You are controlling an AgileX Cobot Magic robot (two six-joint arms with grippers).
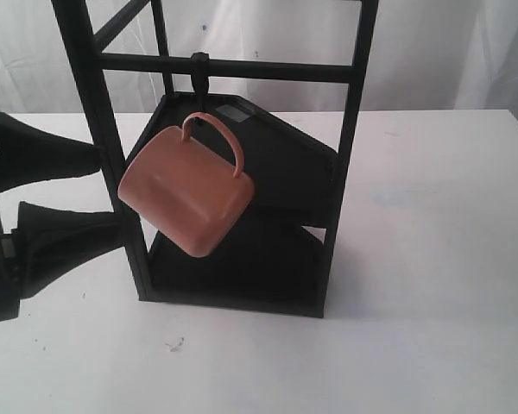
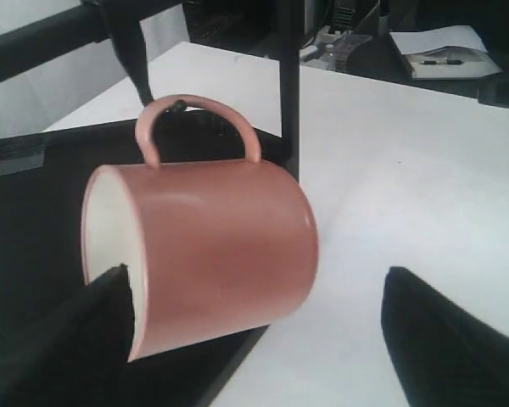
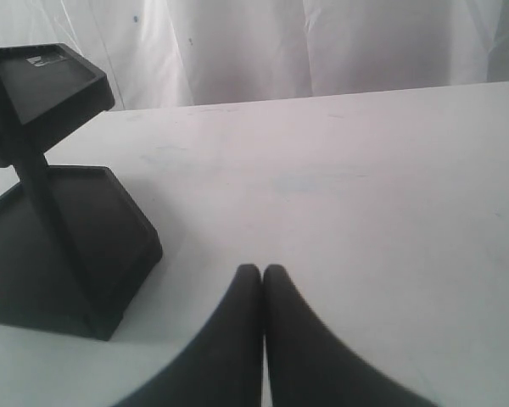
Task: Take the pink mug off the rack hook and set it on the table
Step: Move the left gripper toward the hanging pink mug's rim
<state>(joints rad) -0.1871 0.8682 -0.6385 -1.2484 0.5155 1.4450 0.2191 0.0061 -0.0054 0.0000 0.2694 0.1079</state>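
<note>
The rack [image 1: 345, 155] stands on the table [image 1: 432, 259] a little left of the bench's middle, between the far and near edges. Its thin crossbar [image 1: 268, 69] runs between the posts near the top, and the rack hook [image 1: 198, 76] is fixed to that bar. The pink mug [image 1: 186, 191] hangs from the hook by its loop handle, clear of the tabletop and tilted, in front of the upper shelf [image 1: 285, 155] and above the lower shelf [image 1: 242, 267]. In the left wrist view its cream inside shows at the open end.

The left gripper [image 1: 110, 191] reaches in from the bench's left edge at the height of the mug. It is spread wide, and its two black fingers [image 2: 433, 339] point toward the rack. In the left wrist view one finger lies across the mug's rim at the mouth; whether it touches cannot be told. The other finger is apart from the mug, past its closed end, with white table behind it. The mug sits just ahead of the fingertips, not gripped.

The right gripper [image 3: 262, 273] appears only in its own wrist view. It is clenched on nothing, the fingertips pressed together, low over bare tabletop, with the rack's base near
</note>
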